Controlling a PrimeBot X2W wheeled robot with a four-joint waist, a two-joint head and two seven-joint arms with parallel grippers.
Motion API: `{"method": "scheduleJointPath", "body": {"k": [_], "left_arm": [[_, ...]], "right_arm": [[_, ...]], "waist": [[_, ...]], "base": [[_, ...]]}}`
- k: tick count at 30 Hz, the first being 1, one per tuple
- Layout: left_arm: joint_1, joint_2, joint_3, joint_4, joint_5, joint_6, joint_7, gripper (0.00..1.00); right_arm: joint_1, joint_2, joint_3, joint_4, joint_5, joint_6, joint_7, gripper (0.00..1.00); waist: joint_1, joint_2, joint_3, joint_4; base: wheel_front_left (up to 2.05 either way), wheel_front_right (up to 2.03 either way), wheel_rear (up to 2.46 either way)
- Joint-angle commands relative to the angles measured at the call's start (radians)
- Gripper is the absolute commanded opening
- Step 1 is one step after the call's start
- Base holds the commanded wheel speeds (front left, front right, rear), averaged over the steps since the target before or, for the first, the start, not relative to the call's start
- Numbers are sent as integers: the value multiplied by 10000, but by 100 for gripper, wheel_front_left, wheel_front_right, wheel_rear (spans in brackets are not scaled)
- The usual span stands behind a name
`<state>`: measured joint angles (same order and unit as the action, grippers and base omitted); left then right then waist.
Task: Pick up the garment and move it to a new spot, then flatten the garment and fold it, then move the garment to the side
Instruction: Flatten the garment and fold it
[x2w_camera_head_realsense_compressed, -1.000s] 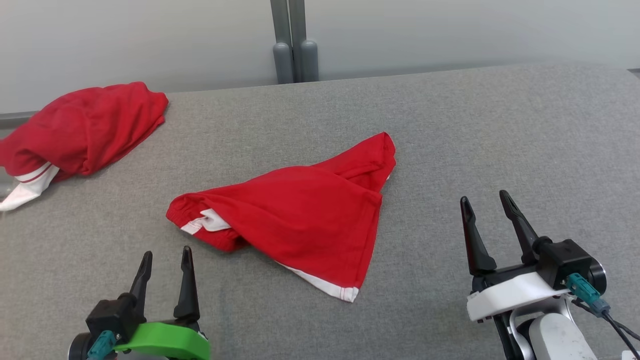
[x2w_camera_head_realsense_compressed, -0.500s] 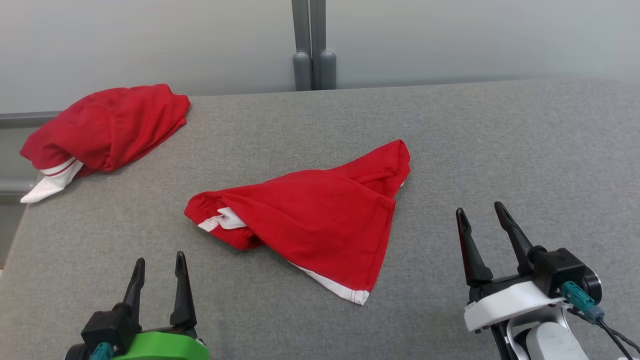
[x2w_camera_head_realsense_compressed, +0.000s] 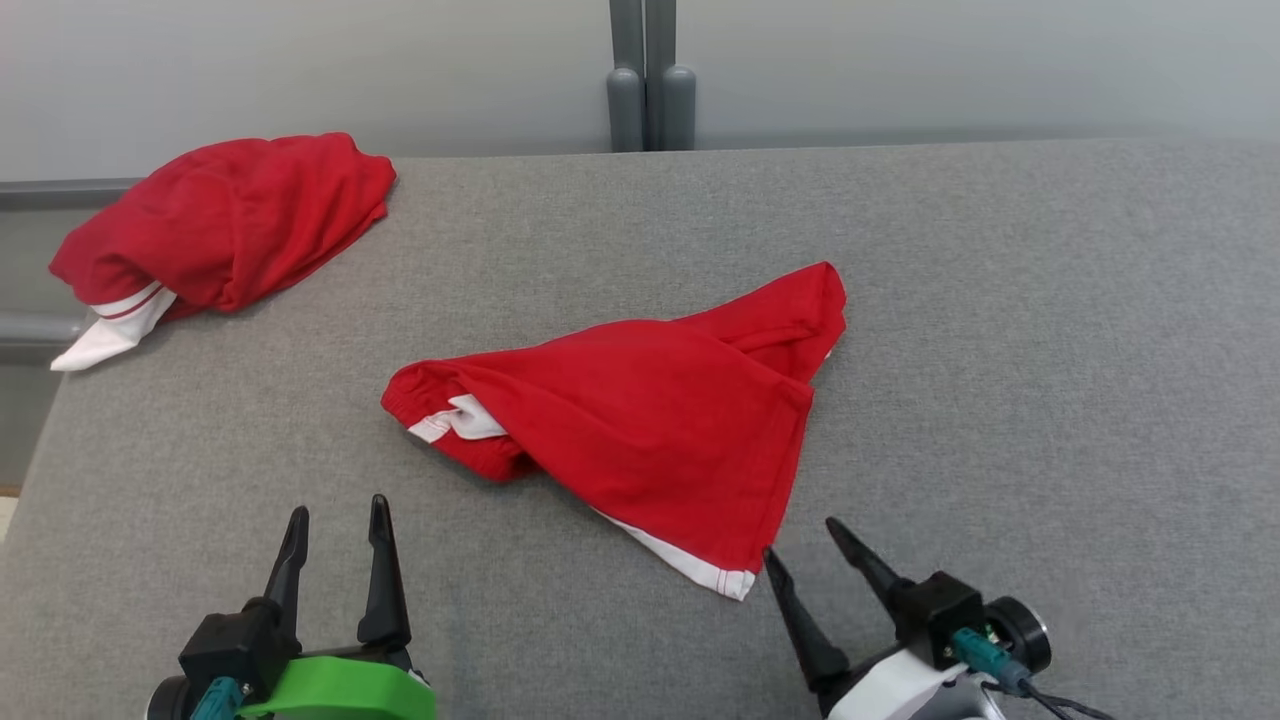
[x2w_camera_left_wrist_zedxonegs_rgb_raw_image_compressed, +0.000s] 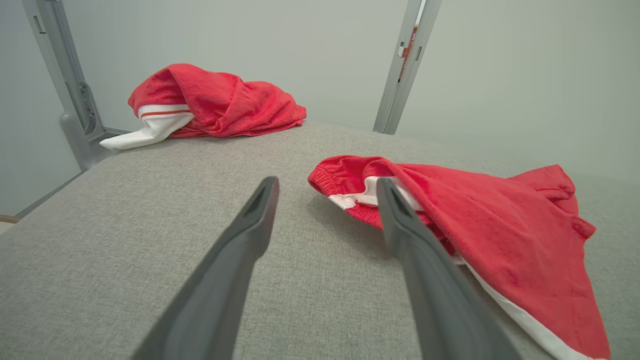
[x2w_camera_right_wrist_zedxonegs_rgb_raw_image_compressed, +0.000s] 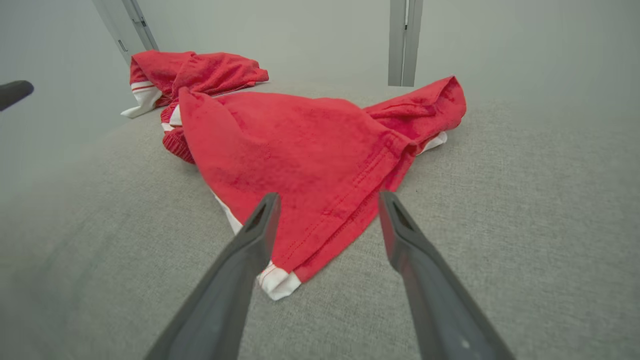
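A bunched red-and-white cloth heap (x2w_camera_head_realsense_compressed: 230, 215) sits at the far-left corner of the grey fabric table (x2w_camera_head_realsense_compressed: 1050, 300). The left gripper (x2w_camera_head_realsense_compressed: 338, 510) hovers as before, jaws spread, empty. The crumpled red garment with white trim (x2w_camera_head_realsense_compressed: 650, 420) lies mid-table, unmoved. The right gripper (x2w_camera_head_realsense_compressed: 800, 540), also spread and empty, has swung left to the garment's near white corner.

The bench (x2w_camera_head_realsense_compressed: 1050, 300) is covered in grey woven fabric; it stretches well ahead of the left hand (x2w_camera_head_realsense_compressed: 338, 506) and far out to the right of the right hand (x2w_camera_head_realsense_compressed: 801, 537). Beyond its far edge stands a plain, pale grey wall (x2w_camera_head_realsense_compressed: 950, 60). A twin grey metal post (x2w_camera_head_realsense_compressed: 650, 60) (rounded caps at its foot) rises against that wall, ahead of and between the hands. Far ahead-left of the left hand, a grey rail (x2w_camera_head_realsense_compressed: 60, 190) runs along the wall. The light is soft and even.
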<state>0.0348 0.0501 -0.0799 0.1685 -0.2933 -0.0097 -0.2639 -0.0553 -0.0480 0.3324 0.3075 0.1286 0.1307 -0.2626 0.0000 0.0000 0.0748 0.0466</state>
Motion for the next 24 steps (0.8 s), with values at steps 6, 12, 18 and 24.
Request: {"method": "scheduleJointPath", "body": {"k": [6,12,18,24], "left_arm": [[-302,9,-51,87,-58,79,-8,100],[-374,8,-40,118,-100,82,-8,100],[-410,8,-32,111,-88,108,-8,100],[-444,8,7,142,-71,70,-8,100]], "right_arm": [[-467,-34,814,1324,182,1,-35,100],[-961,-35,1228,2413,38,1,-35,100],[-1276,-40,1433,2977,179,1,-32,100],[-1514,-40,1559,3489,63,1,1,60]], "waist": [[0,0,421,492],[0,0,579,789],[0,0,694,1024],[0,0,756,1122]], "base": [[0,0,0],[0,0,0],[0,0,0],[0,0,0]]}}
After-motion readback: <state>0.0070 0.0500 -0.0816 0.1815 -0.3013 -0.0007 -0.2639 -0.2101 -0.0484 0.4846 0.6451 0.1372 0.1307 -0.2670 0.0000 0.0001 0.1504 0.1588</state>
